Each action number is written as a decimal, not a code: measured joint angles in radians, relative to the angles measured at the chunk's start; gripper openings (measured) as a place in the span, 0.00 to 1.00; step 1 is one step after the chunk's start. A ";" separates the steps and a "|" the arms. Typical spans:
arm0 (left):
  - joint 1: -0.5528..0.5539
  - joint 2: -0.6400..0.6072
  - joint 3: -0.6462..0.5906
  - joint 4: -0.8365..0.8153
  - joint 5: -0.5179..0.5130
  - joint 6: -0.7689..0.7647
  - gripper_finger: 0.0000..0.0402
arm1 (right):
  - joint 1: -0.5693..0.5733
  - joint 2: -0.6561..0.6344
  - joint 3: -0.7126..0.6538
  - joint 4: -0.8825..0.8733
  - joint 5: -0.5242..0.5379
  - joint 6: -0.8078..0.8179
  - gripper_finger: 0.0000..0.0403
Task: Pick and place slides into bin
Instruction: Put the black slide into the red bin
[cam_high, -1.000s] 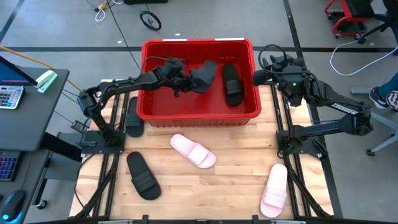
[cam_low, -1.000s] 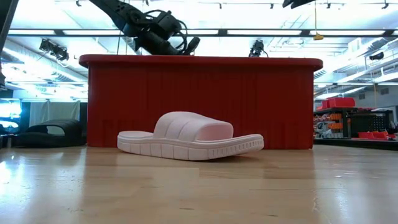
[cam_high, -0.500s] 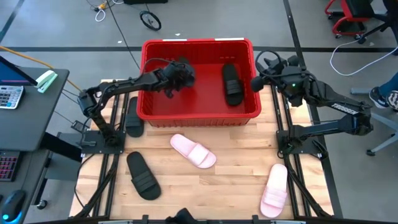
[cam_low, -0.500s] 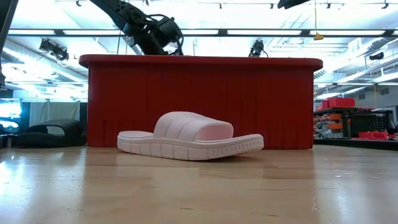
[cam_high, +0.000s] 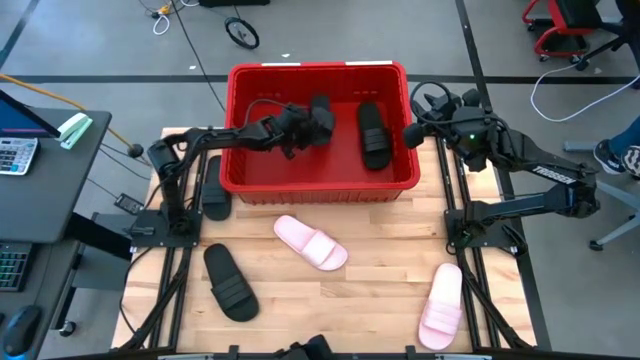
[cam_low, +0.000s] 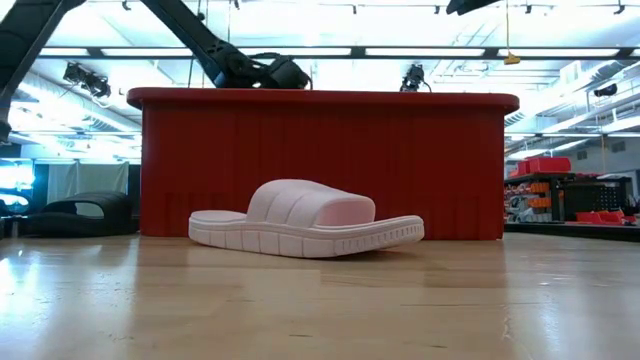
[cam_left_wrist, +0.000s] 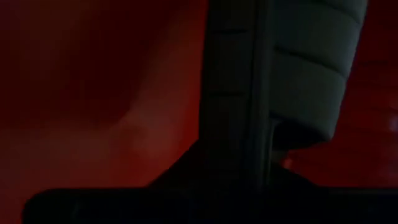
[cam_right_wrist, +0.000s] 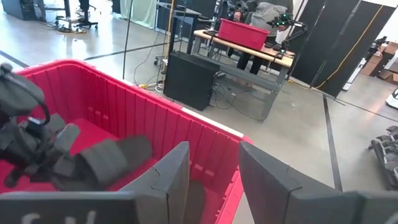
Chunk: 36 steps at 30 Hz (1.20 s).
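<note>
Inside the large red ribbed plastic bin (cam_high: 318, 178), the left gripper (cam_high: 312, 125) pinches a matte black slide (cam_high: 321, 112) between its fingers; the right gripper (cam_high: 412, 133) waits beside the bin's rim, fingers spread

4 black slides (cam_high: 229, 282), 2 pink slides (cam_high: 311, 242), 1 red bin (cam_high: 318, 181), 2 arms

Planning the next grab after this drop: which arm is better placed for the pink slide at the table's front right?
Probably the right. The pink slide lies on its side of the table, and the right gripper hangs open and empty beside the bin. The left gripper is inside the bin on a black slide.
</note>
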 joint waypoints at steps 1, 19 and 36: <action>0.000 0.006 0.000 -0.016 0.009 0.000 0.20 | 0.000 0.000 0.000 0.000 0.000 0.000 0.36; 0.005 0.009 -0.002 -0.274 0.151 0.173 0.48 | 0.000 0.000 0.000 0.001 -0.095 0.001 0.36; 0.126 -0.132 -0.002 -0.318 0.298 0.405 0.54 | 0.000 0.000 0.000 -0.023 -0.261 -0.008 0.36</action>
